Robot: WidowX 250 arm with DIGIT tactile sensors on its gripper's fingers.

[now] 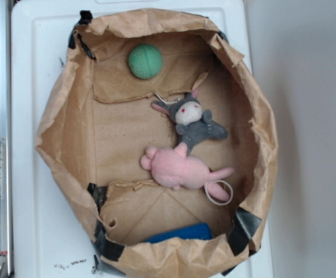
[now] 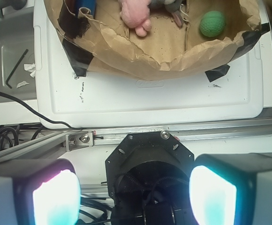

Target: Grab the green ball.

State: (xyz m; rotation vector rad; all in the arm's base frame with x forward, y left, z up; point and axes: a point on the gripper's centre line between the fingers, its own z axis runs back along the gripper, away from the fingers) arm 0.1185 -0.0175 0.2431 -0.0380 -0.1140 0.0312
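Pincer (image 2: pixel 133 187) wide open, holding nothing. Green ball (image 2: pixel 212 24) far ahead, bit right, inside paper bag (image 2: pixel 140 63), away from pink toy (image 2: pixel 135 15). Go over bag edge, drop straight down, squeeze ball gently.

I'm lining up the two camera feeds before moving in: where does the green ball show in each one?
Exterior: the green ball lies near the top of the picture, inside the paper bag, by its far wall.
Wrist: the green ball is at the upper right, inside the bag's rim.
Shared landmark: the pink plush toy.
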